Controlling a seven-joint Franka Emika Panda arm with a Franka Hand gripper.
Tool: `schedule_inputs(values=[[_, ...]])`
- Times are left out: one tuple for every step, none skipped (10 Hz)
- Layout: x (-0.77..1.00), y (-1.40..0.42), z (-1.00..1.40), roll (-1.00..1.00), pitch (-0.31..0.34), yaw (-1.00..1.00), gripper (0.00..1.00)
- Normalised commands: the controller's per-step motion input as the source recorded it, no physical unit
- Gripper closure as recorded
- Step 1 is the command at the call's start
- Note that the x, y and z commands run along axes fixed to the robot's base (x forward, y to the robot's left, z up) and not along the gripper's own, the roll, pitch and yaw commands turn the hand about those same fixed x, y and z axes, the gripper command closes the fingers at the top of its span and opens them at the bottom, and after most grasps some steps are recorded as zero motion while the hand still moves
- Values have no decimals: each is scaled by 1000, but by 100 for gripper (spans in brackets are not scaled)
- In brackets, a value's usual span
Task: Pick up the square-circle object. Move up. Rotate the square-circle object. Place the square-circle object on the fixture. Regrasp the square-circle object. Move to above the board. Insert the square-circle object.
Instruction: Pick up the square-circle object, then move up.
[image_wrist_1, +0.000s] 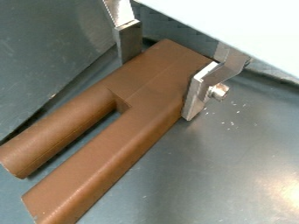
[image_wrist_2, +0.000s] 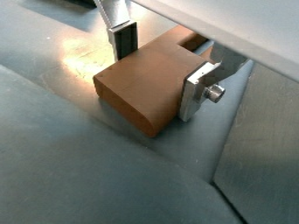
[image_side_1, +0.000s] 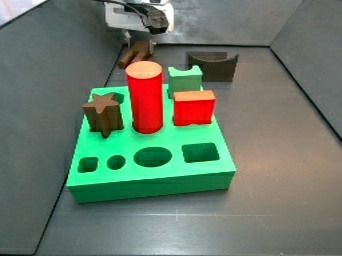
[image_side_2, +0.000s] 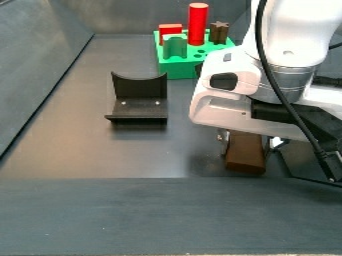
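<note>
Straddling the square-circle object (image_wrist_1: 111, 140), the gripper (image_wrist_1: 163, 70) sits low at one edge of the bench, its silver fingers (image_wrist_1: 208, 87) touching the peg's square end on both sides (whether they squeeze it I cannot tell). The peg lies flat. Further along stand the fixture (image_side_2: 138, 98) and the board (image_side_1: 150, 150).

I see the end effector (image_wrist_1: 163, 74), flat brushed-silver metal plates with dark pads, around the matt, smooth, plastic-looking brown square-circle object (image_wrist_1: 117, 131), lying on the faintly scuffed, dull-sheened grey surface (image_wrist_1: 251, 166).
</note>
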Motion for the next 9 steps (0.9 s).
schedule_inputs(values=[[0,0,0,0,0,0,100],[0,0,0,0,0,0,100],[0,0,0,0,0,0,100],[0,0,0,0,0,0,100],[0,0,0,0,0,0,100],[0,0,833,0,0,0,100],[-66,-50,779,-15,35,-1,100],[-78,-50,736,-6,42,-4,100],[-60,-28,619,24,53,-11,100]])
